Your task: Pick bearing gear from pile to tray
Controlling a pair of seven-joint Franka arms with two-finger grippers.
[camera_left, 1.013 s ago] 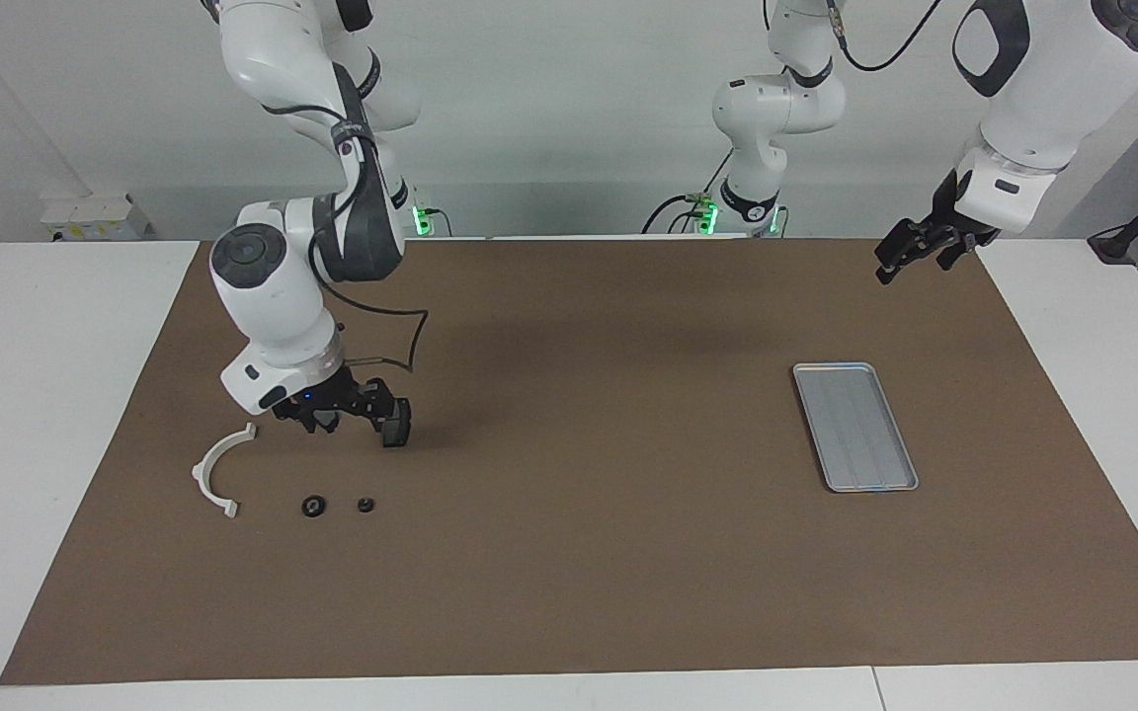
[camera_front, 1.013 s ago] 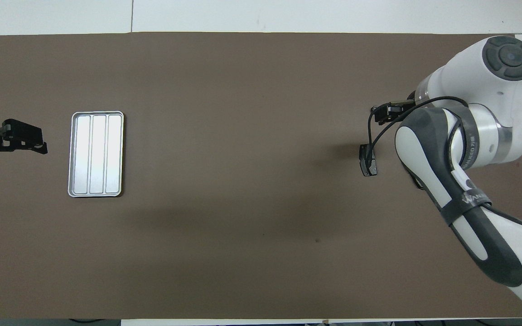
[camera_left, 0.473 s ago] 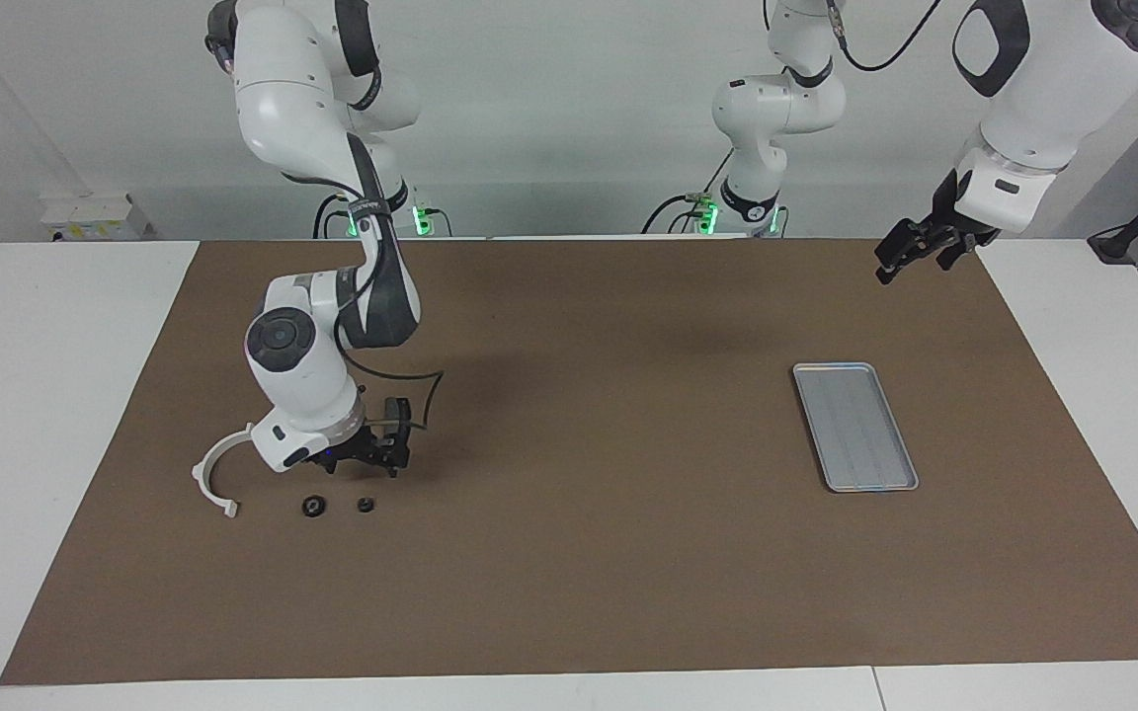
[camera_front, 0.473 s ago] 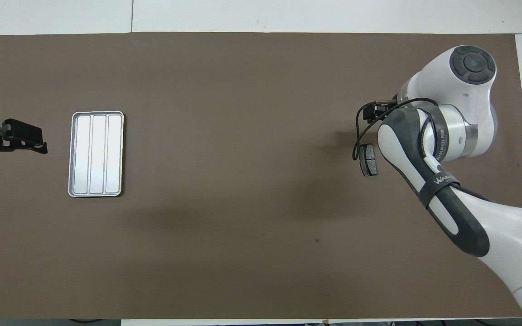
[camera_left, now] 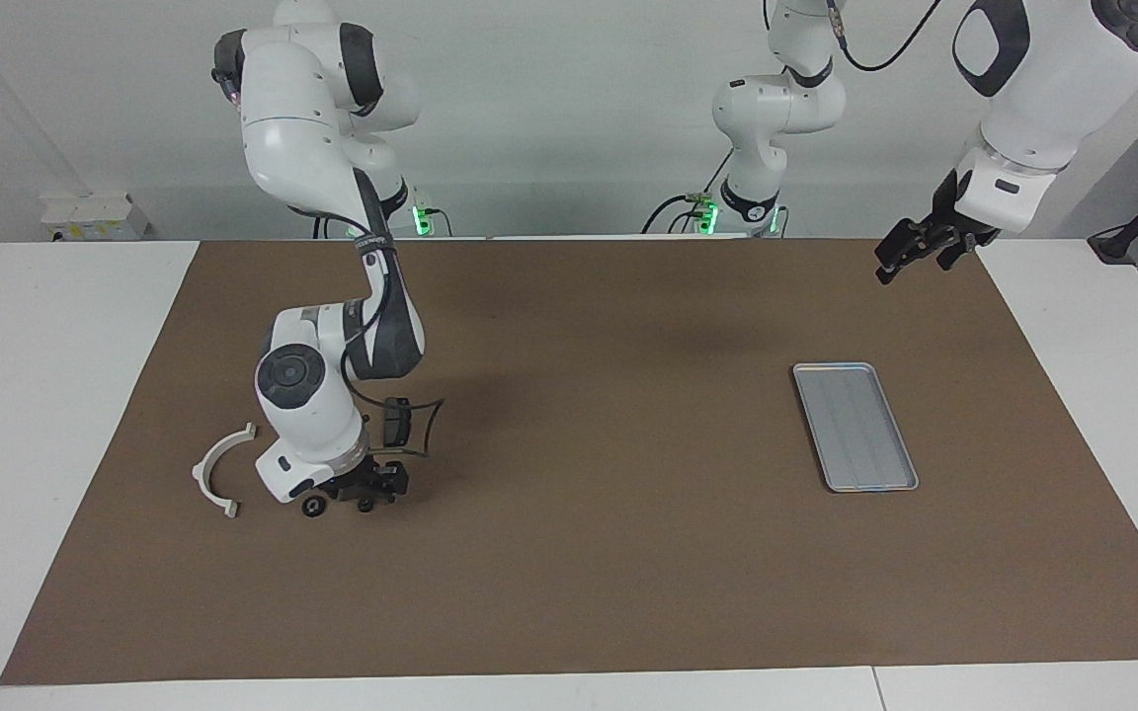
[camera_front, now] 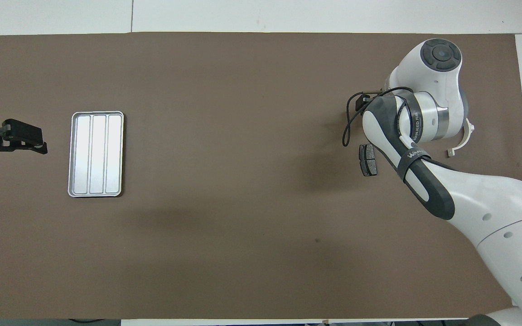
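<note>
Two small black round pieces of the pile lie on the brown mat toward the right arm's end. My right gripper (camera_left: 367, 490) is down at mat level right over one of them, the bearing gear (camera_left: 365, 505). The other round piece (camera_left: 312, 509) lies beside the wrist. In the overhead view the arm hides both pieces and most of the gripper. The silver-grey tray (camera_left: 855, 427) (camera_front: 96, 154) lies flat toward the left arm's end with nothing in it. My left gripper (camera_left: 912, 255) (camera_front: 24, 140) waits open in the air past the tray, over the mat's end.
A dark grey brake pad (camera_left: 396, 423) (camera_front: 368, 159) lies just nearer the robots than the right gripper, with the arm's black cable looping over it. A white curved plastic arc (camera_left: 218, 474) (camera_front: 462, 138) lies beside the right wrist, toward the mat's end.
The right arm has come down and moved away from the robots to the black round pieces at mat level. The left arm has not moved.
</note>
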